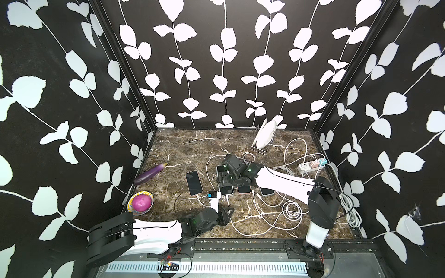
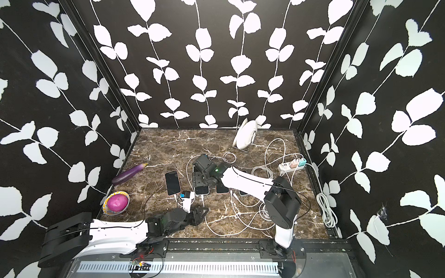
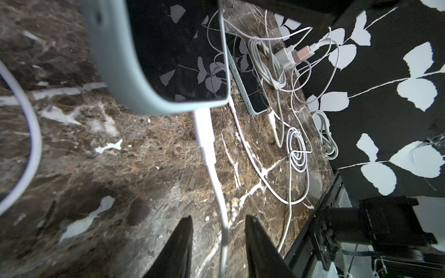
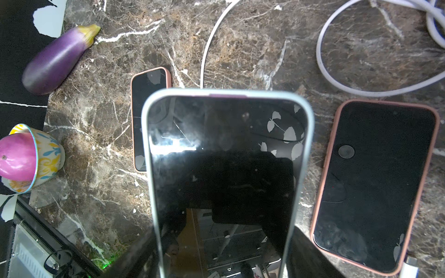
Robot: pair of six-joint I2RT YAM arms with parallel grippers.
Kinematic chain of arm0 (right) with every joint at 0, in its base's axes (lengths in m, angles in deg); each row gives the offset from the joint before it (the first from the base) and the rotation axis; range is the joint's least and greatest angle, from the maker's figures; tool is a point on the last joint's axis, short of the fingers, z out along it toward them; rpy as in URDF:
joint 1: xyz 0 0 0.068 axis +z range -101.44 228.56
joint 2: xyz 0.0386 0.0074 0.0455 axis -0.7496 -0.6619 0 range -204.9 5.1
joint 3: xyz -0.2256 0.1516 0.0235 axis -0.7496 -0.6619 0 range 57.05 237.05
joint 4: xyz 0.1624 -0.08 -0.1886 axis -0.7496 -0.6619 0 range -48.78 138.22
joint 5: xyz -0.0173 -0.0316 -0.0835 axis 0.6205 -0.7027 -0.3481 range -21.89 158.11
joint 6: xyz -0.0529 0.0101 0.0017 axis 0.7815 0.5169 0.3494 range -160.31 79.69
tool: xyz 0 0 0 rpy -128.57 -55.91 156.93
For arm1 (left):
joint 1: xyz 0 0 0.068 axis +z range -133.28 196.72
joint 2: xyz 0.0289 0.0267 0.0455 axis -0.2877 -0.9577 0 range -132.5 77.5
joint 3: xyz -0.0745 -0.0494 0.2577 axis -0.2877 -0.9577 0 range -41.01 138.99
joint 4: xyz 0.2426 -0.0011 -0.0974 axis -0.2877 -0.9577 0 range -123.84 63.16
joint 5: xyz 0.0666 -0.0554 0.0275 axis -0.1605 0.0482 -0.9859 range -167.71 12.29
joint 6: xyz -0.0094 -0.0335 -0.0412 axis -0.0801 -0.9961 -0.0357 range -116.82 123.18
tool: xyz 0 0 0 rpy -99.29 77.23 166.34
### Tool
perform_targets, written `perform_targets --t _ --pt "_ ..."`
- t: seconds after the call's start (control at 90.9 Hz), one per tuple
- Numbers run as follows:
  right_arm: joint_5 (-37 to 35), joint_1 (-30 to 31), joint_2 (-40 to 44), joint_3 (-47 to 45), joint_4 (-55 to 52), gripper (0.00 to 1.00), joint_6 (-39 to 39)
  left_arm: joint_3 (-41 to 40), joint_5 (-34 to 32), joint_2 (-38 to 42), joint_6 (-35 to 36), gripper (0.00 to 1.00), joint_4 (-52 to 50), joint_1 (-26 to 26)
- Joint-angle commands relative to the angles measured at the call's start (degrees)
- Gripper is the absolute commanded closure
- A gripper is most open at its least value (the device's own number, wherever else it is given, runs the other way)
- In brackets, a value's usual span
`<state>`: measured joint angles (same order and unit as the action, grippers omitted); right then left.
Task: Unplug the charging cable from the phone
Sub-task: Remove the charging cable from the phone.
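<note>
My right gripper (image 4: 221, 252) is shut on the two long sides of a phone (image 4: 224, 168) with a dark screen and a pale blue-grey case; in both top views that gripper (image 1: 222, 180) covers most of the phone (image 1: 225, 191). A white charging cable (image 3: 212, 173) is plugged into the phone's near end by its plug (image 3: 203, 127). The left gripper (image 3: 218, 217) stands open, one finger on each side of the cable and neither touching it, a short way back from the plug. In a top view the left gripper (image 2: 198, 213) sits just in front of the phone (image 2: 201, 190).
Three more phones lie beside it (image 1: 193, 183) (image 1: 243, 190) (image 1: 267, 191), one with a white cable plugged in, the other two with loose cable ends near them. Coiled cables (image 1: 292, 211) and a power strip (image 1: 311, 164) fill the right side. An eggplant (image 1: 150, 173), a bowl (image 1: 140, 209) and a plate rack (image 1: 265, 134) stand around.
</note>
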<state>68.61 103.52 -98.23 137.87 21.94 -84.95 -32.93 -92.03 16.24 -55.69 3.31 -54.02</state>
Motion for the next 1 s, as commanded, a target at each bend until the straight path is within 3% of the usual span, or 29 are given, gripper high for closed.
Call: perform_targets --t 0.0,0.374,0.605,0.99 --pt "-0.14 -0.38 2.08 0.09 3.23 1.00 -0.53 -0.43 -0.76 0.35 0.69 0.66 0.75 -0.28" --pt "-0.40 -0.36 2.14 0.31 3.26 1.00 -0.76 0.11 -1.30 0.35 0.76 0.80 -0.61 -0.27" --pt "-0.77 -0.38 2.07 0.17 3.61 1.00 -0.85 0.79 -1.48 0.43 0.79 1.00 -2.18 -0.28" --pt "-2.85 -2.21 1.68 3.65 1.95 1.00 0.35 2.05 -1.42 0.16 1.50 1.00 -4.85 -0.28"
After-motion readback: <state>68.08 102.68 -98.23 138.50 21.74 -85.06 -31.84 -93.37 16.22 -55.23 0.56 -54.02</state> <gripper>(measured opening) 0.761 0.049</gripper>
